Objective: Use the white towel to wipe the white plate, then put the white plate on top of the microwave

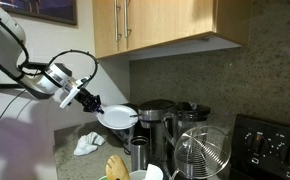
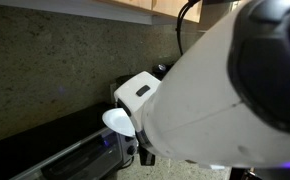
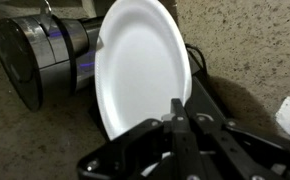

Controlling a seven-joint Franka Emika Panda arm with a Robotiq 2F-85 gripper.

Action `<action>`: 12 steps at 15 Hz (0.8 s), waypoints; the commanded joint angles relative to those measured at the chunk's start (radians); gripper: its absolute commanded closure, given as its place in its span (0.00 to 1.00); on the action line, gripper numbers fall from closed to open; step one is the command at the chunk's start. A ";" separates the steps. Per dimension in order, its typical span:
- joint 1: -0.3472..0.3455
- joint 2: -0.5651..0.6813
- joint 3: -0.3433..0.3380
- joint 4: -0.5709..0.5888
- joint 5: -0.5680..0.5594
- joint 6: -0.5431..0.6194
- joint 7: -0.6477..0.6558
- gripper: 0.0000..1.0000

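Cabinets [image 1: 165, 25] overhang the counter [image 1: 70, 125], so headroom is capped. The arm [image 2: 225, 90] blocks most of an exterior view. The dark box low beside it reads as the microwave [image 2: 45, 158], its top mostly hidden.

Clutter on one side: metal pot [image 3: 30, 60] and glass jug [image 1: 200, 150]. Open room looks to be on the arm's side and upward.

Plate [image 1: 116, 117] is in the air over the counter, roughly level, near the pot. Judging it stiff, light, matte and disposable.

Gripper [image 3: 175, 112] is clamped on the plate's rim, one edge only. That hold could pivot or slip, so go slow and avoid knocks on the cabinet edge.

Towel [image 1: 88, 143] lies crumpled on the counter below, apart from the plate.
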 commanded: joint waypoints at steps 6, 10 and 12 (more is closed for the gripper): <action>-0.010 0.079 0.003 0.045 -0.176 0.027 0.094 0.98; -0.013 0.143 -0.012 0.081 -0.249 0.054 0.114 0.98; -0.017 0.179 -0.025 0.102 -0.299 0.069 0.127 0.98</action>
